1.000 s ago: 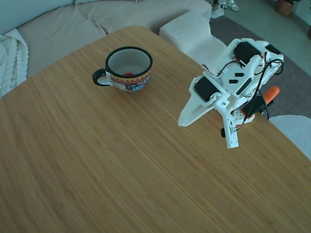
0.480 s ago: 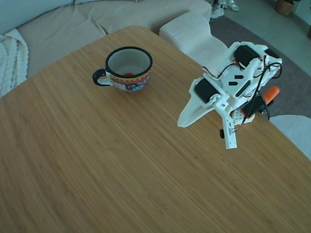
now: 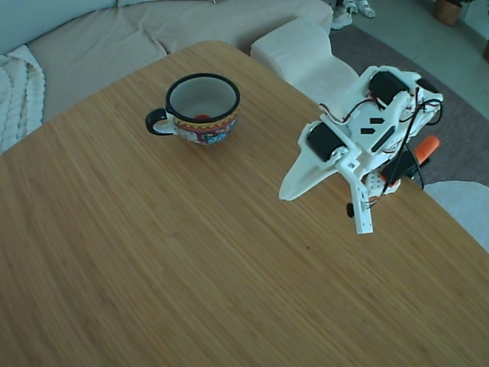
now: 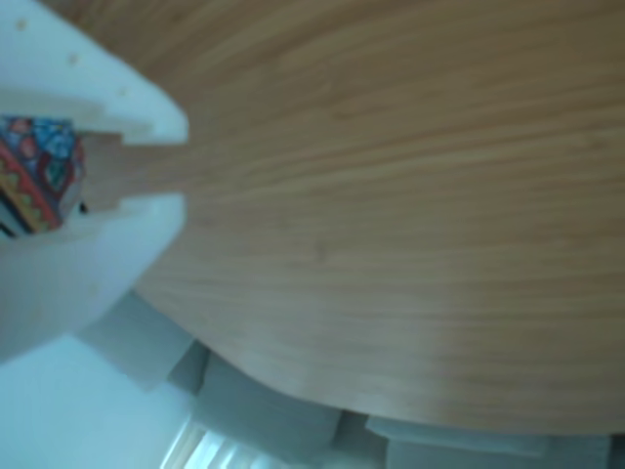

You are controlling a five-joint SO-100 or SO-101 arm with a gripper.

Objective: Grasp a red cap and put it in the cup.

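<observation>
- My tool (image 3: pixel 325 195) hung above the right side of the bench (image 3: pixel 191 260) in the fixed view, its two white fingers (image 3: pixel 362 206) closed and gripping nothing.
- In the other view, the same fingers (image 4: pixel 98 78) came in from the left edge closed, and only wood and a bit of the cup showed through the slot in their shape.
- I judged the empty jaws fitted a release already made, since nothing red sat between them or on the wood below.
- The tool was well apart from the cup (image 3: pixel 200 108), which stood upright towards the far left of the bench, its black handle pointing left.
- The red cap (image 3: pixel 202 117) lay inside the cup, a small red patch low against the near inner wall, half hidden by the rim.
- With the cap resting in the cup, I took the task to be done, and my arm's place off to the right looked like a parked pose clear of the cup.
- A strip of the cup's patterned band peeked past my fingers at the left edge of the other view.
- Beyond the far edge of the bench stood a pale sofa (image 3: pixel 153 30).
</observation>
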